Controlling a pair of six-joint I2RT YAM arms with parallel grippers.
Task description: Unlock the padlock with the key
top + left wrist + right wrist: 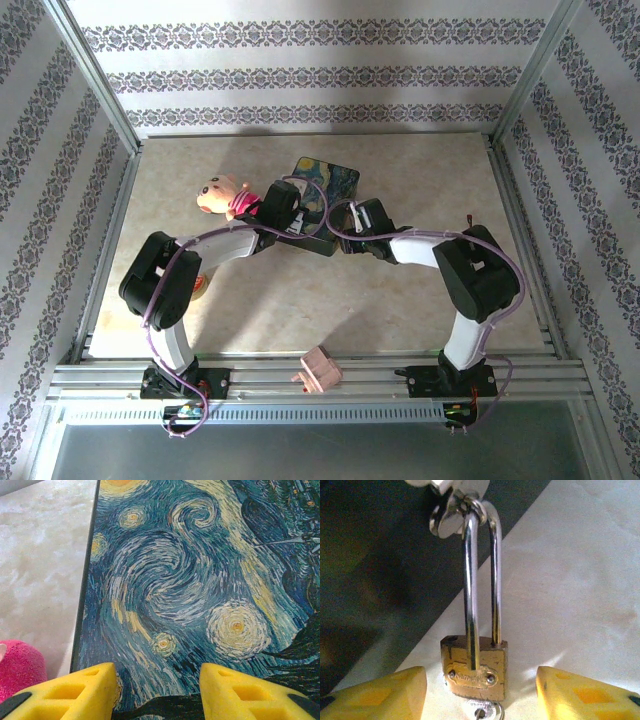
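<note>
tabletop (400, 310): padlock (474, 667) on shut box (190, 580) latch (452, 510); l gripper (157, 680), r gripper (480, 680) open, empty.

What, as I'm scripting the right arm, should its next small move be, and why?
Probably close the right gripper on the padlock to steady it: its open fingers flank the brass body without touching, and its shackle loops through the latch.

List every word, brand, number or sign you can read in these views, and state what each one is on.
On the padlock, brass body: one stamped word between two rivets, too blurred to read.
On the key under the padlock: any marking is too blurred to read.
On the painted box lid: a swirling night-sky picture, no lettering.
No text can be read anywhere in the overhead view.
</note>
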